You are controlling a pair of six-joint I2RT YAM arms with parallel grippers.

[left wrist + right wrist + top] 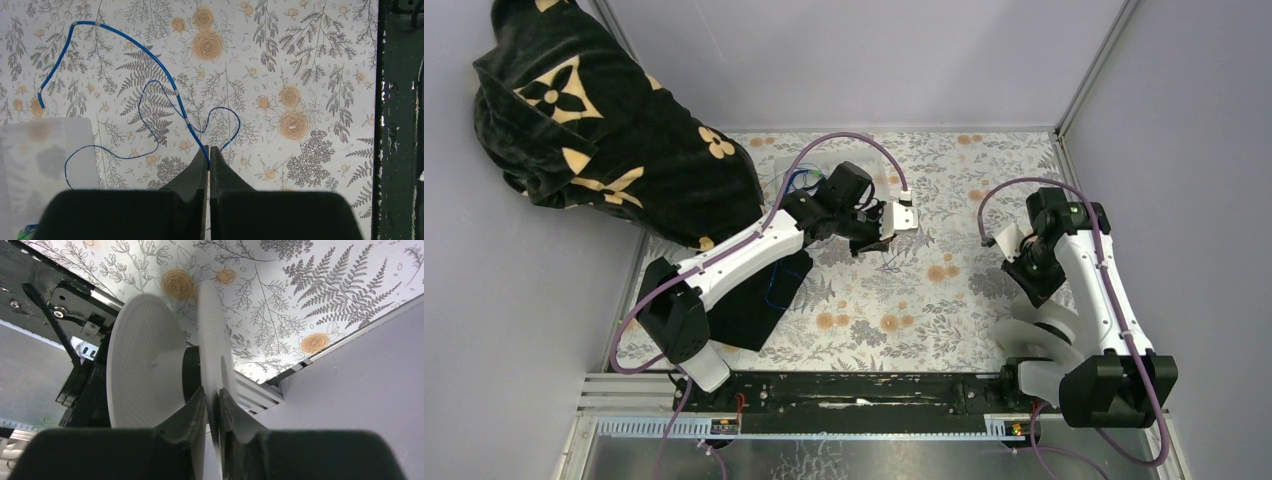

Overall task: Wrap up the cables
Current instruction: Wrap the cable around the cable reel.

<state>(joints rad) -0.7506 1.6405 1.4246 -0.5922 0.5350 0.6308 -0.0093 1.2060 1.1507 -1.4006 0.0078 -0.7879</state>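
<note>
In the left wrist view my left gripper (209,152) is shut on a bright blue cable (125,40) that arcs up and left over the flowered cloth, with pale bands along it. A thinner, darker blue wire (150,90) loops beside it and runs under the fingertips. In the top view the left gripper (882,245) hovers mid-table. My right gripper (212,395) is shut on one flange of a white spool (145,355). In the top view the spool (1039,330) sits at the right, near the right arm's base. More blue wires (797,180) lie behind the left arm.
A black blanket with tan flower marks (574,110) is heaped at the back left and trails under the left arm. A translucent plastic piece (45,150) lies left of the left gripper. A black rail (854,390) runs along the near edge. Grey walls enclose the table.
</note>
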